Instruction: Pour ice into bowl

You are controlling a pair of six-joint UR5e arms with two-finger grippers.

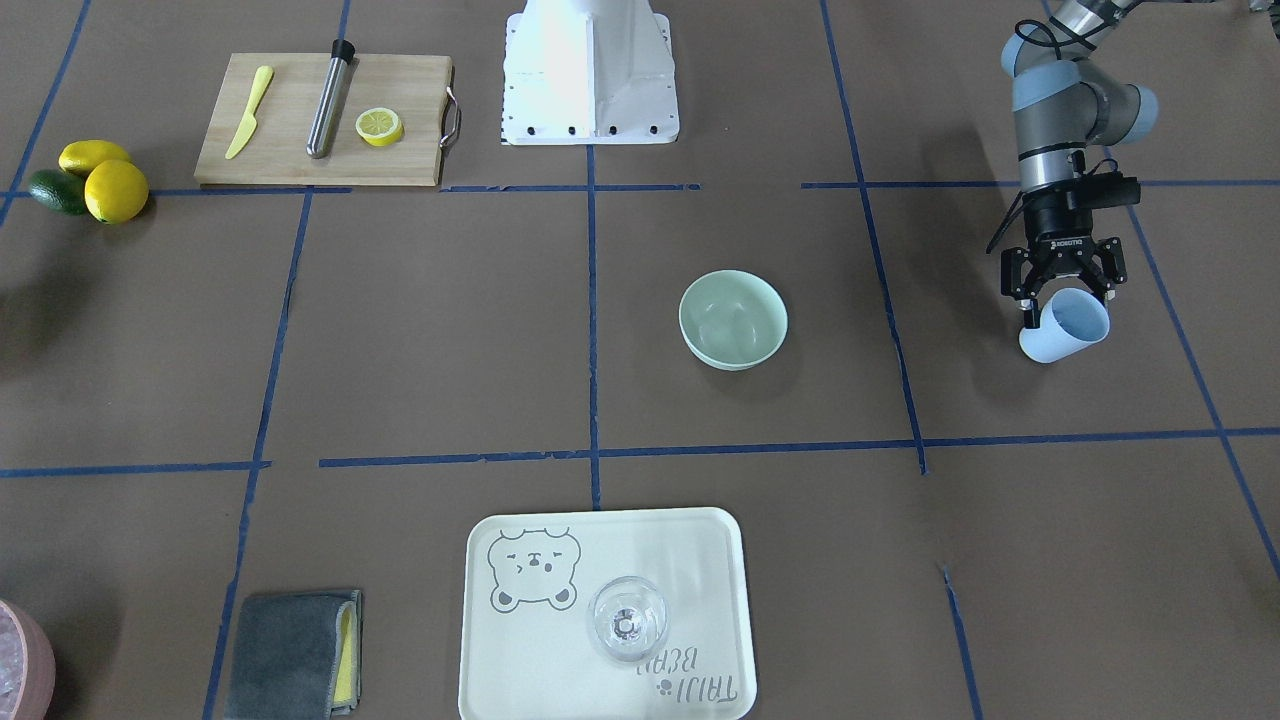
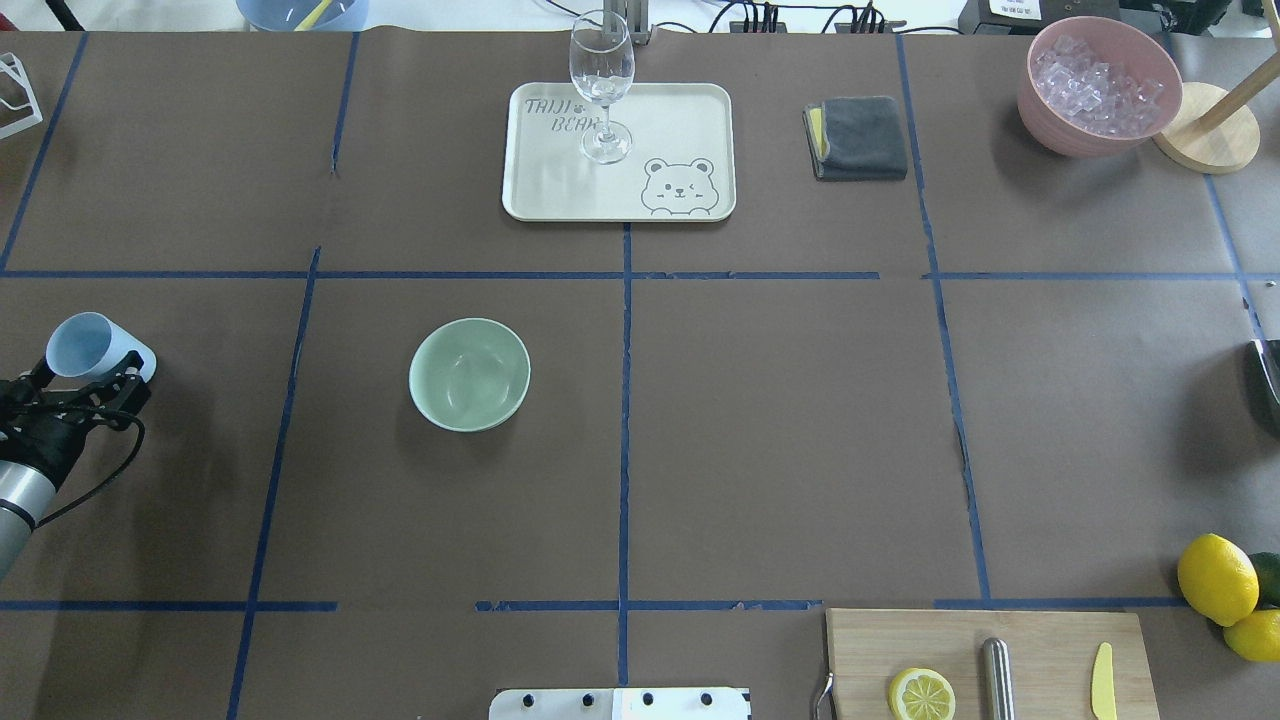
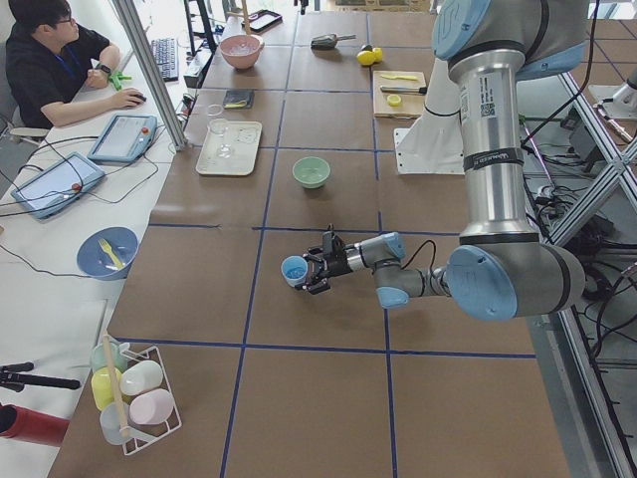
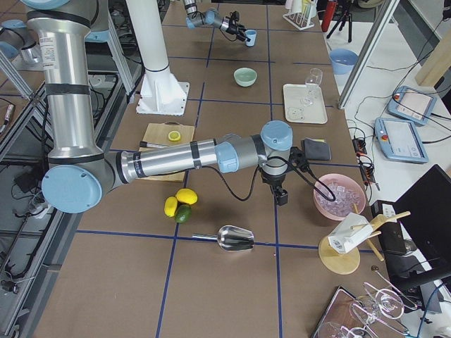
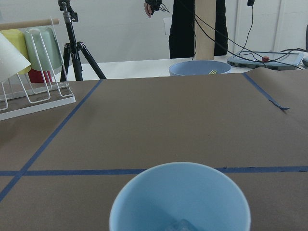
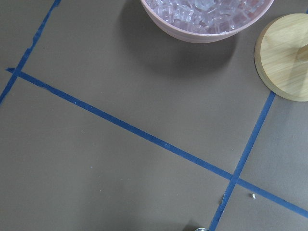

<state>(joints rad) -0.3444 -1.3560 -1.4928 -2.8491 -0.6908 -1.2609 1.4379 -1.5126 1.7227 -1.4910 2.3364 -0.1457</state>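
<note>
My left gripper [image 1: 1066, 300] is open around a light blue cup [image 1: 1068, 325], standing near the table's left end; it also shows in the overhead view [image 2: 90, 375]. In the left wrist view a glassy bit of ice [image 5: 179, 225] lies low inside the cup [image 5: 180, 197]. The pale mint-green bowl [image 2: 469, 373] stands upright on the table, well to the right of the cup and apart from it. It is empty. My right gripper [image 4: 282, 199] hangs near the pink container, and it is open.
A pink container [image 2: 1100, 85] of whitish cubes and a wooden disc [image 2: 1205, 140] stand at the far right. A tray [image 2: 690, 110] with a wine glass [image 2: 602, 90] and a grey cloth [image 2: 858, 138] are at the far edge. A cutting board [image 2: 1040, 640] and lemons [image 2: 1215, 578] lie near right.
</note>
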